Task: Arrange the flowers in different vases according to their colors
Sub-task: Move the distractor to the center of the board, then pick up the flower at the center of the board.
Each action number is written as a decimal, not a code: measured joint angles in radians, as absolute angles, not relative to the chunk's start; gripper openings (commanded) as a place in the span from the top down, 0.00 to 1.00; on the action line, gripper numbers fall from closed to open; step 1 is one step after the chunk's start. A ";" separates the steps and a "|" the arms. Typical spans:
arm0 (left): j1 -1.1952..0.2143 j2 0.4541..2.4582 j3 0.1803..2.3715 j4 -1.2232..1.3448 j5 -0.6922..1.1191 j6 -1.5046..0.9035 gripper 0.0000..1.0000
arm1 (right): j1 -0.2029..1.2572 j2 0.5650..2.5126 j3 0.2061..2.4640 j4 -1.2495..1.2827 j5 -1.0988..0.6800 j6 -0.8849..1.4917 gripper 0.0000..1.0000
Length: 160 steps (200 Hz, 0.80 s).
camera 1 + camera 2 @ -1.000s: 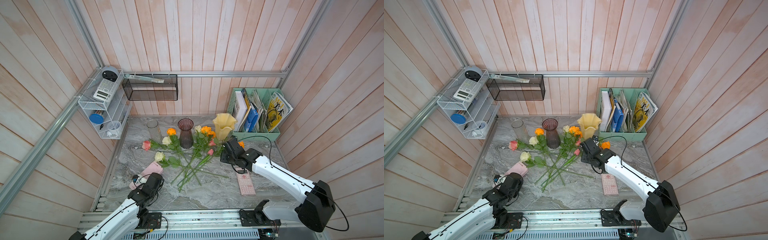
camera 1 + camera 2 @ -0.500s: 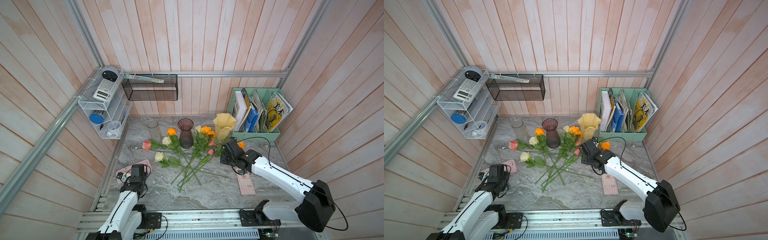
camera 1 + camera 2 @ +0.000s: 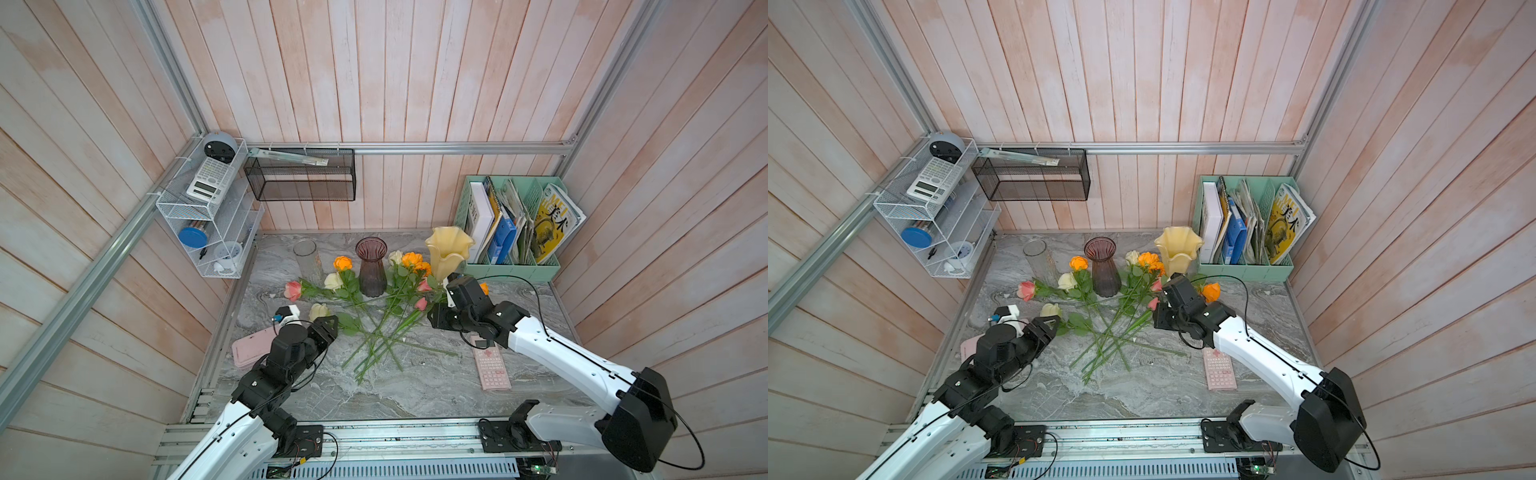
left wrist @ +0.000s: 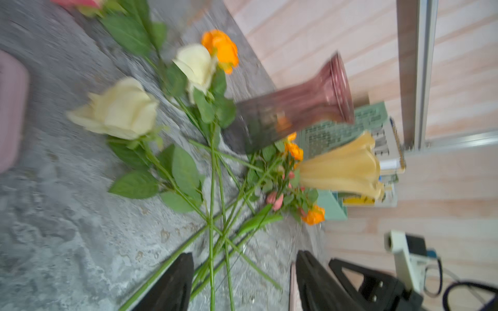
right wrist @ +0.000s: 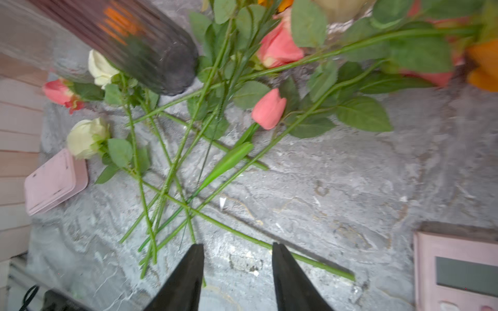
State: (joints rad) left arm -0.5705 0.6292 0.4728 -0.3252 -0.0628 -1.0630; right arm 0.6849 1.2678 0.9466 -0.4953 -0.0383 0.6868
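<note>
Left fingers (image 4: 175,282) stand spread and pinch nothing; crossed green stems lie on the bench (image 3: 415,390) ahead of the gap. Right fingers (image 5: 186,280) are likewise spread and empty, poised over grey marble, with one long stem passing just beyond their tips. In both top views the flowers (image 3: 382,320) lie loose on the bench in a crossed heap between the two arms, heads toward the back wall, stem ends fanned toward the front. A cream rose (image 3: 319,311) lies just beside the left arm's tip; the left wrist view is blurred, so contact with its leaves cannot be confirmed. A pink rose (image 3: 293,290) lies at the heap's outer edge, and one orange rose (image 3: 1211,291) lies apart behind the right wrist. The vases stand upright in a row at the back of the bench, each empty: clear glass cylinder (image 3: 307,259), purple ribbed vase (image 3: 371,266), pale yellow flared vase (image 3: 446,253). A mint-green file holder (image 3: 511,266) stands just beside the yellow vase. A pink calculator (image 3: 492,368) lies under the right arm and a pink case (image 3: 251,351) beside the left arm
</note>
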 measured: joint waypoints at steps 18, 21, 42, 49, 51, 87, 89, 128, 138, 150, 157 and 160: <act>-0.686 0.747 0.481 -0.231 -0.057 -0.992 0.32 | 0.694 1.296 0.948 -0.462 -0.089 0.688 0.53; -0.702 0.768 0.484 -0.219 -0.055 -0.977 0.32 | 0.695 1.303 0.948 -0.457 -0.096 0.688 0.54; -0.772 0.914 0.524 -0.127 -0.035 -0.899 0.32 | 0.699 1.337 0.948 -0.430 -0.121 0.699 0.54; -0.783 0.960 0.543 -0.097 -0.025 -0.879 0.32 | 0.697 1.343 0.947 -0.426 -0.125 0.703 0.54; -0.785 0.973 0.548 -0.088 -0.022 -0.874 0.32 | 0.696 1.344 0.947 -0.425 -0.126 0.703 0.54; -0.823 1.217 0.710 -0.046 0.013 -0.764 0.32 | 0.633 1.322 0.922 -0.433 -0.122 0.706 0.56; -0.826 1.230 0.722 -0.049 0.015 -0.756 0.32 | 0.628 1.318 0.918 -0.434 -0.121 0.707 0.56; -0.840 1.406 0.882 -0.128 -0.006 -0.604 0.32 | 0.577 1.187 0.817 -0.487 -0.075 0.706 0.56; -0.840 1.436 0.908 -0.151 -0.018 -0.575 0.33 | 0.577 1.154 0.788 -0.494 -0.065 0.706 0.56; -0.839 1.475 0.940 -0.173 -0.030 -0.543 0.34 | 0.577 1.123 0.757 -0.498 -0.054 0.707 0.56; -0.839 1.497 0.957 -0.185 -0.035 -0.525 0.35 | 0.577 1.106 0.738 -0.498 -0.046 0.710 0.56; -0.839 1.510 0.966 -0.191 -0.038 -0.517 0.35 | 0.577 1.099 0.731 -0.498 -0.043 0.711 0.56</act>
